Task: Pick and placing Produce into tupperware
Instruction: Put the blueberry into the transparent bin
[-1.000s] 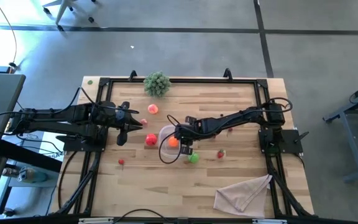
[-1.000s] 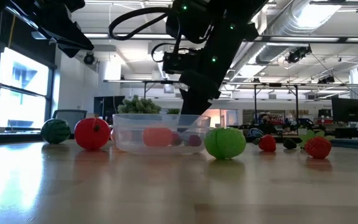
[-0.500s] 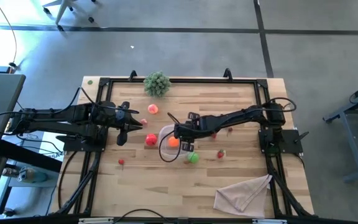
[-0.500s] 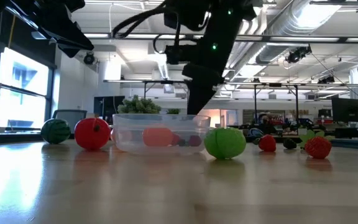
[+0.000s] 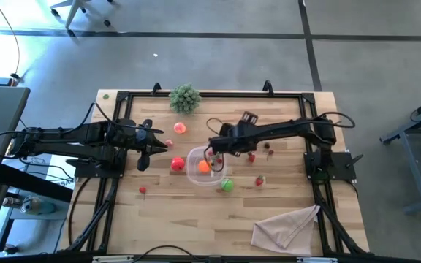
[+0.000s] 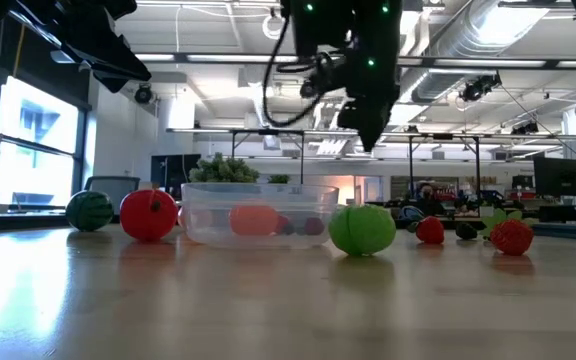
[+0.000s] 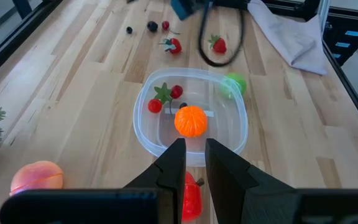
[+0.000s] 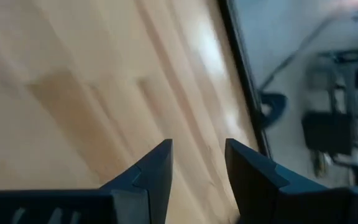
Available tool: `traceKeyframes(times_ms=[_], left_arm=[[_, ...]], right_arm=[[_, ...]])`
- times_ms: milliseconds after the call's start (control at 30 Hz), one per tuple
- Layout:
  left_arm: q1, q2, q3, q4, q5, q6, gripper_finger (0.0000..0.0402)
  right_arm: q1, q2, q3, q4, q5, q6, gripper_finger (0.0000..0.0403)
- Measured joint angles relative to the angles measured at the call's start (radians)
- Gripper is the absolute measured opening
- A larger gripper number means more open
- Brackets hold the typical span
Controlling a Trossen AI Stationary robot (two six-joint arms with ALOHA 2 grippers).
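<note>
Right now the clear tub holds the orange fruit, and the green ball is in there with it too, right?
Not quite. The orange fruit does lie in the clear tub, but the green ball sits outside on the table, against the tub's wall. The left wrist view shows it.

Right pincer (image 5: 212, 151) now raised, empty.

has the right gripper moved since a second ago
Yes. In the high view the right gripper has pulled back from beside the green ball toward the table's far side, past the clear container; the low view shows it lifted higher.
</note>
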Motion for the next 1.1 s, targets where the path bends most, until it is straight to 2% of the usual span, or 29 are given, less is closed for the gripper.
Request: traceKeyframes(times_ms=[167, 367, 567, 733, 933, 1100], left_arm=[[0.0, 0.0, 0.0, -0.001, 0.0, 0.0, 0.0051], [0.0, 0.0, 0.0, -0.002, 0.0, 0.0, 0.0051], [0.0, 0.0, 0.0, -0.002, 0.0, 0.0, 0.0051], [0.0, 0.0, 0.0, -0.002, 0.0, 0.0, 0.0051], [0.0, 0.0, 0.0, -0.001, 0.0, 0.0, 0.0051], [0.0, 0.0, 0.0, -0.001, 0.0, 0.0, 0.0051]], right_arm=[[-0.035, -0.096, -0.146, -0.021, -0.006, 0.074, 0.0138], [-0.054, -0.342, -0.434, 0.044, -0.027, 0.228, 0.0138], [-0.059, -0.624, -0.743, 0.404, -0.177, 0.27, 0.0138], [-0.098, -0.783, -0.972, 0.742, -0.262, 0.226, 0.0138], [-0.199, -0.84, -1.097, 0.949, -0.327, 0.221, 0.0138], [-0.262, -0.801, -1.105, 0.983, -0.372, 0.198, 0.0148]])
